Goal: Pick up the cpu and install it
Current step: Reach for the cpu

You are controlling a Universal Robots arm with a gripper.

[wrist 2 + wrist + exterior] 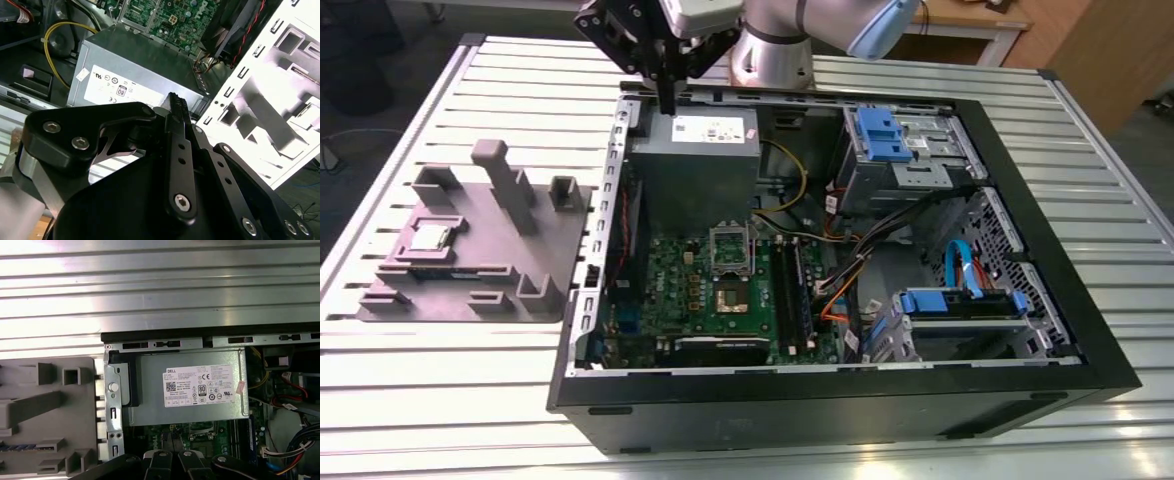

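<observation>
Surface: a slatted metal table [454, 420] carried an open computer case [827, 412], with wooden furniture behind it.
Cpu: the cpu [430, 237], a small silvery square, lay flat in a pocket of a grey holder [467, 295]. It sat outside the case, past the case wall on the exterior view's left, and nothing touched it.
Holder: it stood on the table just beside that same case wall, with its blocks and slots upright.
Socket: the socket [730, 295] sat bare on the green board [674, 290], low inside the case near its middle.
Gripper: the gripper [667, 100] hung above the far rim of the case, over the silver-grey power box [694, 170] in the case's far corner.
Fingers: the ribbed fingers [176, 107] were pressed together with nothing between them.
Cpu to fingers: they were well apart, with the case wall and most of the holder between them, and the cpu lay lower than the fingertips.
Step in hand: I judged it to be the pickup, not yet begun.
Doing it well: the fingers would need to spread wider than the chip, come down square over its pocket, take it by its thin edges, and keep it level so it neither tips nor snags on the holder.
</observation>
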